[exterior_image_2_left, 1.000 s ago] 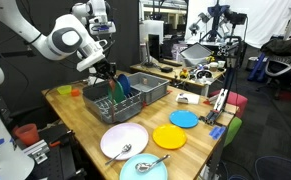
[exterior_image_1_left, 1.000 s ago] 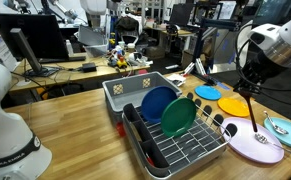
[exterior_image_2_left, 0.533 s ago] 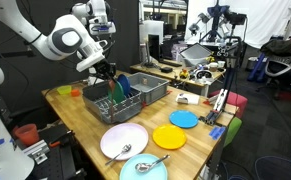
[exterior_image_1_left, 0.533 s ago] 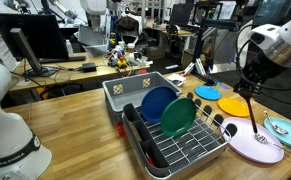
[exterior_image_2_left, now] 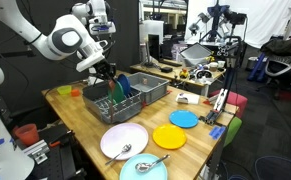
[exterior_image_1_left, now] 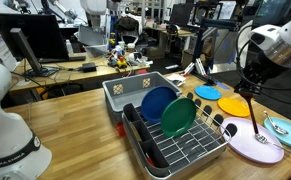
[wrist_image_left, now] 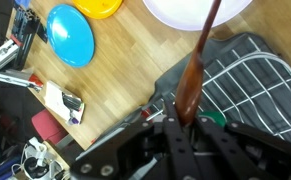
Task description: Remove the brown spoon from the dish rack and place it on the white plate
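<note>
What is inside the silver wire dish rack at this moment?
A round blue plate and a round green plate stand on edge in the dish rack; they cover the slots behind them. The dark brown wooden spoon is outside, held in the gripper.

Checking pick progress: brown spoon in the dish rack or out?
Out. End effector holds the brown spoon clear of the dish rack, its far end over the white plate; contact cannot tell.

- Even overhead light is filling both exterior views, casting soft shadows on the wooden table (exterior_image_1_left: 75,105).
- The white plate (wrist_image_left: 175,10) is glaring, nearly washing out, in the wrist view.
- The gripper (wrist_image_left: 182,122) is looking dark and blurred beside the sharper brown spoon (wrist_image_left: 191,85).
</note>
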